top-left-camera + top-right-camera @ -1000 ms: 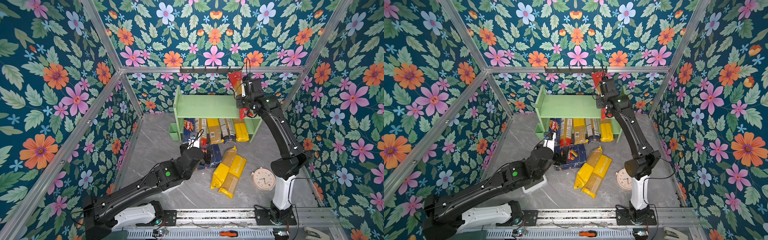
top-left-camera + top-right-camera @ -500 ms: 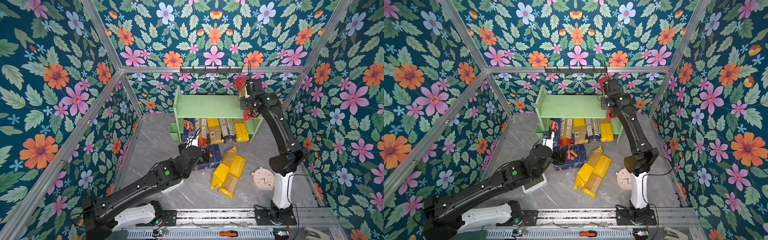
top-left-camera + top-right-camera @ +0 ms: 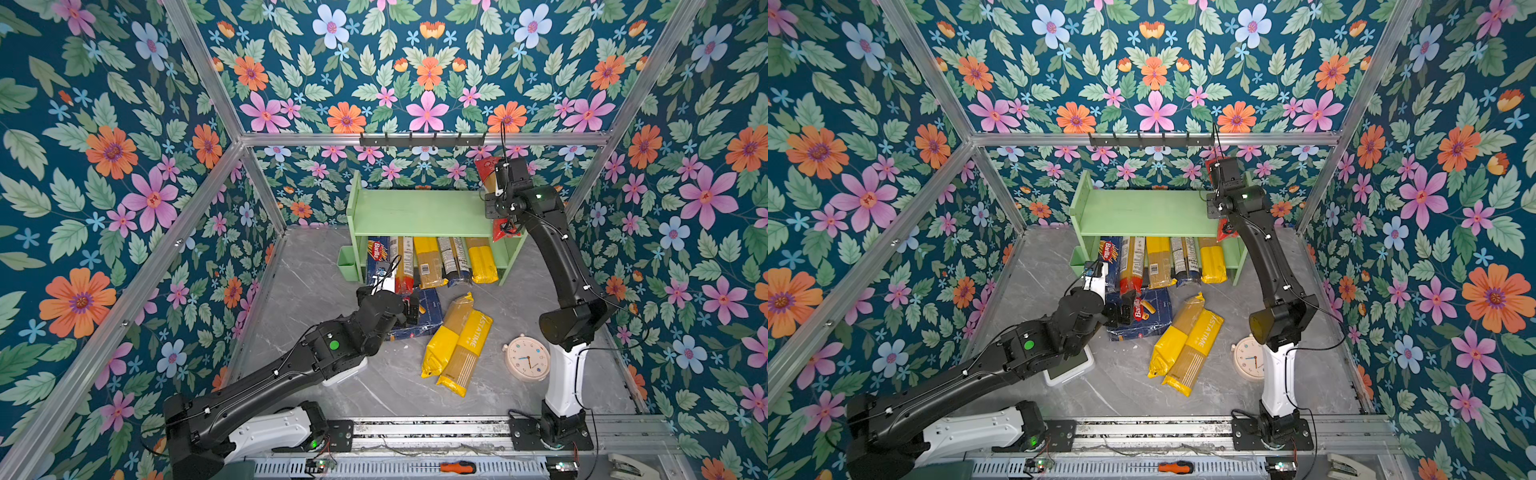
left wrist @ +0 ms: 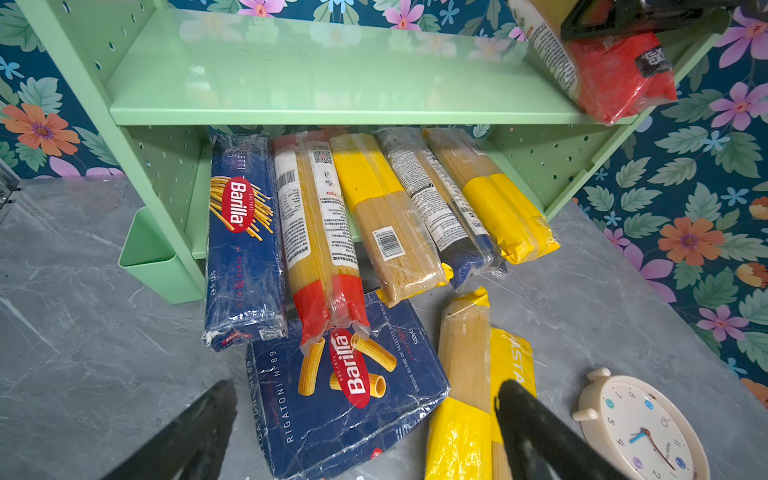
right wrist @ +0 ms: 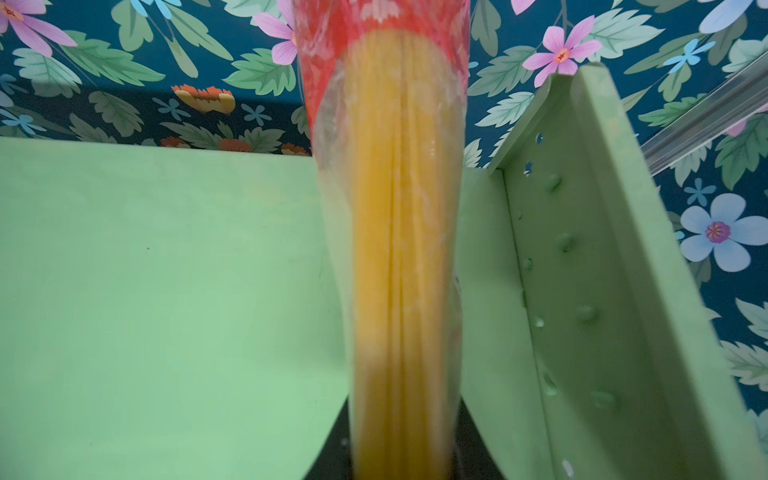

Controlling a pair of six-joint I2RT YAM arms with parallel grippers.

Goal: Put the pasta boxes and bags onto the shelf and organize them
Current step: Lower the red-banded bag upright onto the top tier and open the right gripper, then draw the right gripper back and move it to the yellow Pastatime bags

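The pale green shelf (image 3: 419,212) (image 3: 1142,212) stands at the back. My right gripper (image 3: 496,203) (image 5: 399,453) is shut on a red-ended spaghetti bag (image 5: 399,249) (image 4: 615,79). It holds the bag over the top tier beside the right side panel, with one red end past the front edge. My left gripper (image 4: 365,399) (image 3: 411,309) is open well above the wide Barilla box (image 4: 345,386) on the floor. The long Barilla box (image 4: 243,232) and several bags (image 4: 386,220) lie on the lower tier. Two yellow bags (image 3: 457,340) lie on the floor.
A cream alarm clock (image 3: 527,357) lies on the floor at the right, near the right arm's base. A white tray (image 3: 345,372) sits under my left arm. A green cup (image 3: 347,262) hangs on the shelf's left side. The black hook rail (image 3: 422,139) runs above the shelf.
My right gripper has carried the red-ended bag right and a little lower, to the shelf's right end. The left gripper has stayed still over the wide box.
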